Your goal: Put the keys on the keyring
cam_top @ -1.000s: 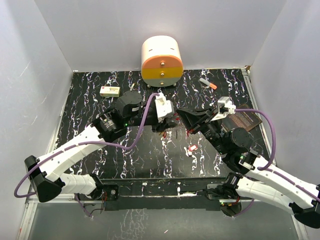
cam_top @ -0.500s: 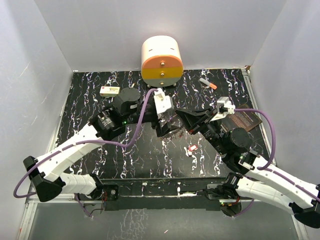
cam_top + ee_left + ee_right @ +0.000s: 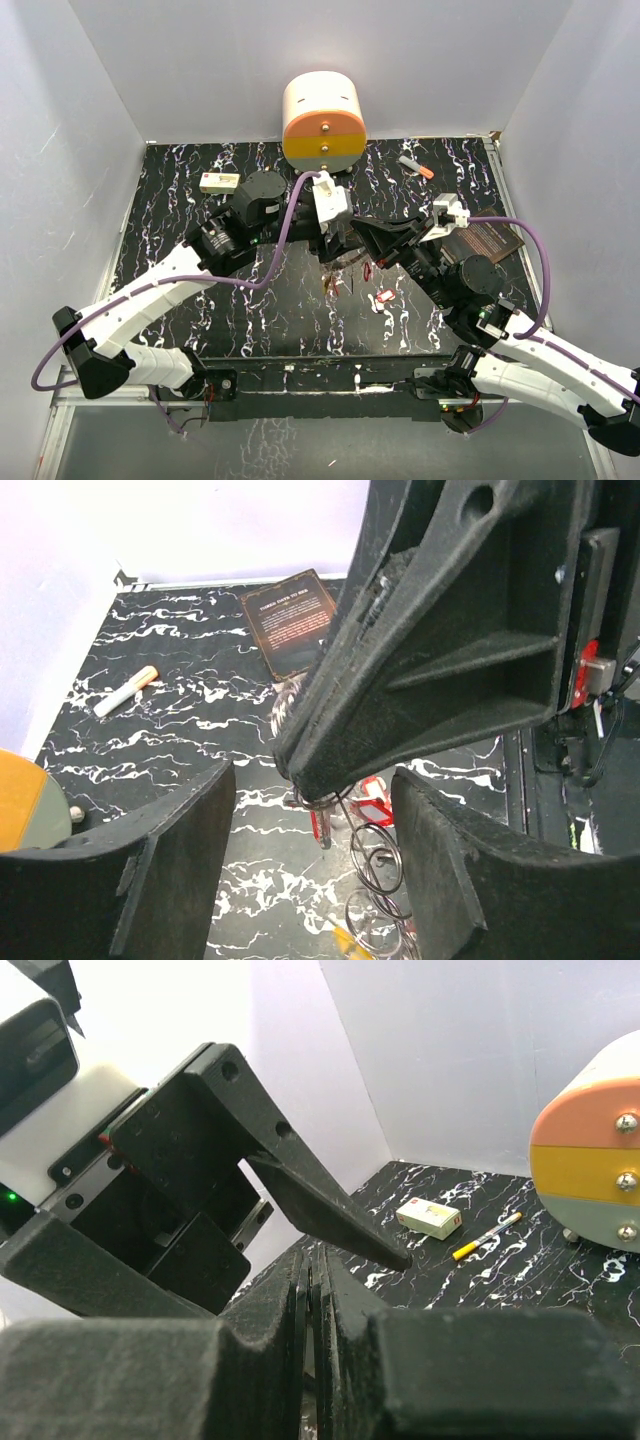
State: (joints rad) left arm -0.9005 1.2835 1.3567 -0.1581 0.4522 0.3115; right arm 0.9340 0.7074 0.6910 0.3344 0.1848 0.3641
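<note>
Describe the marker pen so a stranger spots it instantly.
Find the cream-and-orange drawer unit at the back edge of the table. Right of it lies the marker pen: a slim white stick with an orange tip, unlike the flat dark card nearer the right wall.

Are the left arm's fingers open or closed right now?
Open. The left wrist view shows the left fingers far apart, the right fingers, shut, reaching between them.

Black white-veined table (image 3: 160, 200), orange, yellow and grey drawers (image 3: 323, 125), purple cables (image 3: 500, 220), seemingly red key (image 3: 384, 296)
</note>
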